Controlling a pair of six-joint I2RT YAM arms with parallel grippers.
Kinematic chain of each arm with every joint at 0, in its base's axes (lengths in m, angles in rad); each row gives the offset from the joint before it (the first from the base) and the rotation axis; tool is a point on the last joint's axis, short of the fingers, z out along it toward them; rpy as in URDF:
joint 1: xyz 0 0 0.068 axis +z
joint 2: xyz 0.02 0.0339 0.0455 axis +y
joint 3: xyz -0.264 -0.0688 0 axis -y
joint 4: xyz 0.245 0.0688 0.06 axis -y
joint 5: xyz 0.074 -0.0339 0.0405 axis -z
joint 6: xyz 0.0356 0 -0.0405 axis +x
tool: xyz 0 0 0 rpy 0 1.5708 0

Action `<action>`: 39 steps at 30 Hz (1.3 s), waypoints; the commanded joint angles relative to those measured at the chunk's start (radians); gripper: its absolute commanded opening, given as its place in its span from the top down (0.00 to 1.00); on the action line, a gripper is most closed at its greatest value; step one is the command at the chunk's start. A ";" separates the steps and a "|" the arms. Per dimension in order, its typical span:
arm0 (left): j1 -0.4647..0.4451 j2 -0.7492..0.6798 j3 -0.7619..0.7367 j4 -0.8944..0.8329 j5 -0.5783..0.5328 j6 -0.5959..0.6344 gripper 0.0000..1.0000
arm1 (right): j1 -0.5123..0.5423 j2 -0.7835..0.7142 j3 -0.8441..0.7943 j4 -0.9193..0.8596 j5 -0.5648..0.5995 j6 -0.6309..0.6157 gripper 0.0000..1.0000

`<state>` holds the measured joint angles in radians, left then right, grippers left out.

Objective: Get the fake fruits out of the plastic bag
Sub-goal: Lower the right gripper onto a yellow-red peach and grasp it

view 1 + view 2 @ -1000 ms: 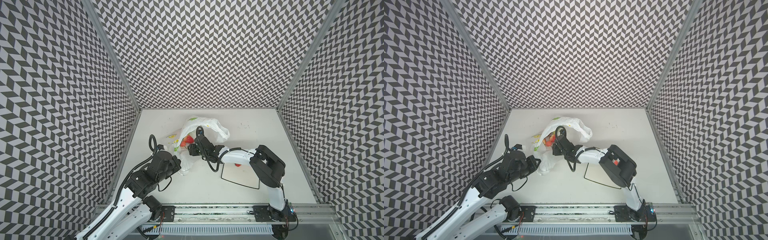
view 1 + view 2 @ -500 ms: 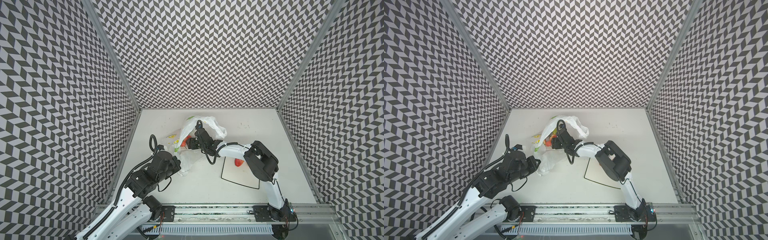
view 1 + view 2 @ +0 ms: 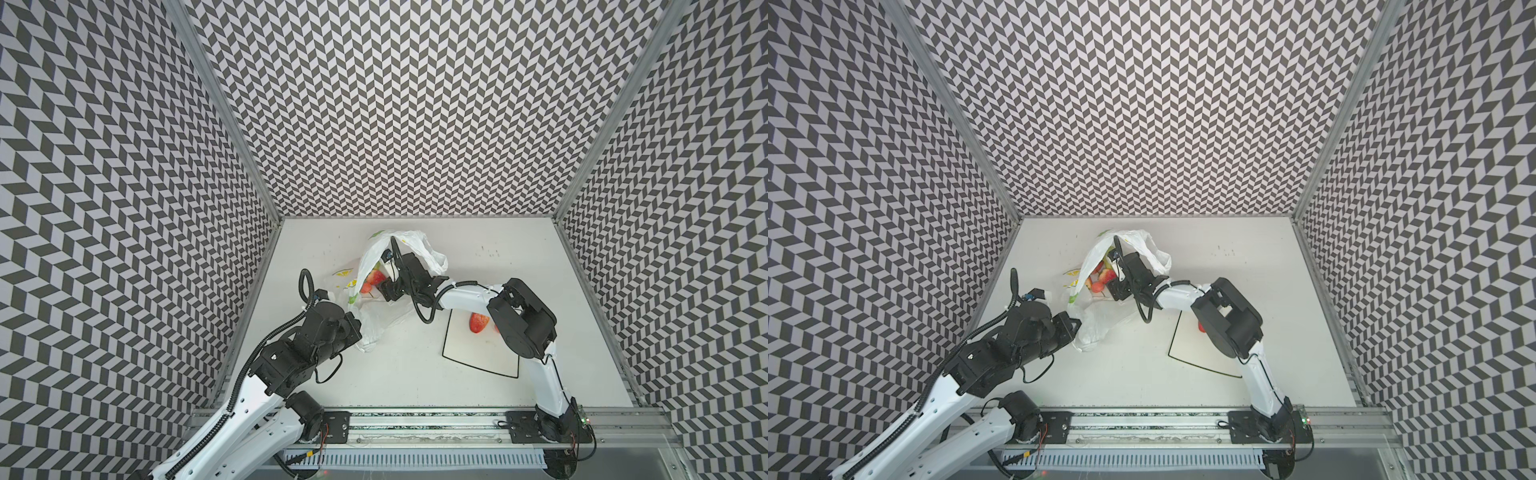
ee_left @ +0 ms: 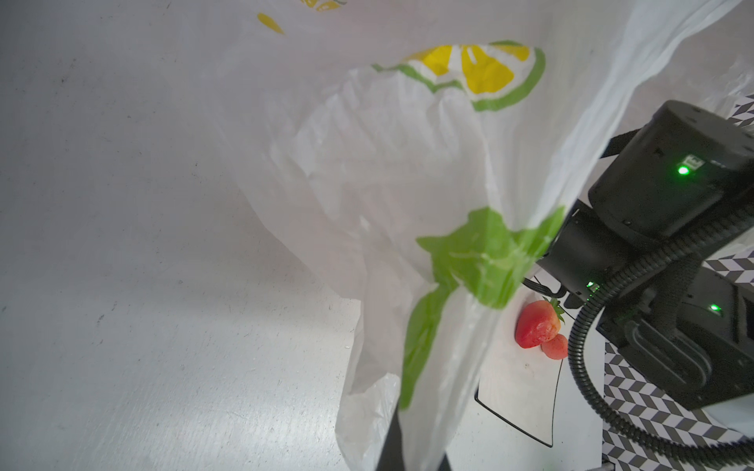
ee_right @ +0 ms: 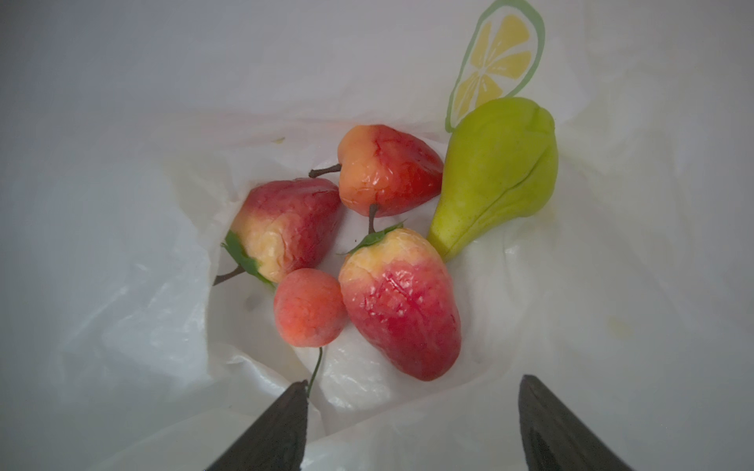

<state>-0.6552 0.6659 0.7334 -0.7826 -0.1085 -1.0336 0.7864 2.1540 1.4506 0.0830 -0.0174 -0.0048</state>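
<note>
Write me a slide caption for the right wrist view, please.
Open right tool inside the plastic bag, facing four red fake fruits and one green fruit.

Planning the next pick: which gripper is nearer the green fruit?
Right. The right gripper is open inside the plastic bag, near the green fruit; the left gripper pinches the bag's edge outside.

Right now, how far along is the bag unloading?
Done: a strawberry and a small round fruit lie on the plate. In hand: left gripper pinches the plastic bag by its edge; right gripper is open inside it, holding nothing. Left: five fruits in the bag: three red strawberries, one small orange-red fruit, one green fruit.
</note>
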 commanded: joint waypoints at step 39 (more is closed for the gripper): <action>-0.006 0.008 0.047 -0.013 -0.016 0.026 1.00 | 0.008 0.341 0.477 -0.188 -0.008 0.220 0.13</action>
<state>-0.6552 0.6849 0.7509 -0.7834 -0.1081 -1.0145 0.7826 2.4660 1.8977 -0.0826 -0.0452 0.2146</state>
